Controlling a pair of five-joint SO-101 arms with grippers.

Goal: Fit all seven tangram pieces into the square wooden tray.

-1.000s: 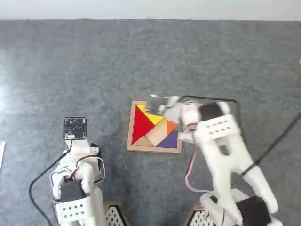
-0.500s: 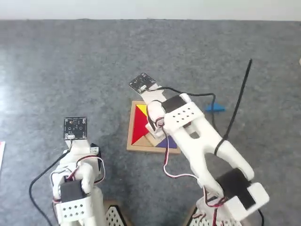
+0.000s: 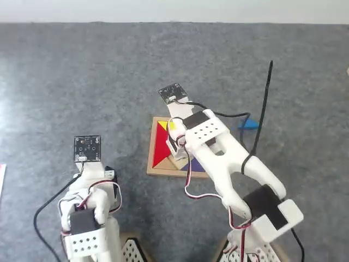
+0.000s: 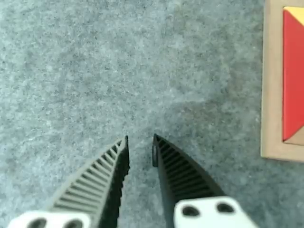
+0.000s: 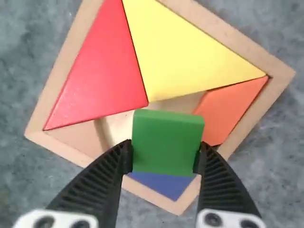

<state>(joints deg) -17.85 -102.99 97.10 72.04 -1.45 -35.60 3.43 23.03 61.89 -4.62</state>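
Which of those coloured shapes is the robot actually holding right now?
The green square: the right gripper is shut on it above the wooden tray, while the red triangle, yellow triangle and orange piece lie flat inside.

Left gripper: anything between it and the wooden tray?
Nothing. The left wrist view shows bare grey mat between the left gripper and the wooden tray.

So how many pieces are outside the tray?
2: a green piece in the right jaws over the tray, a blue piece on the table beside it. Others may be hidden.
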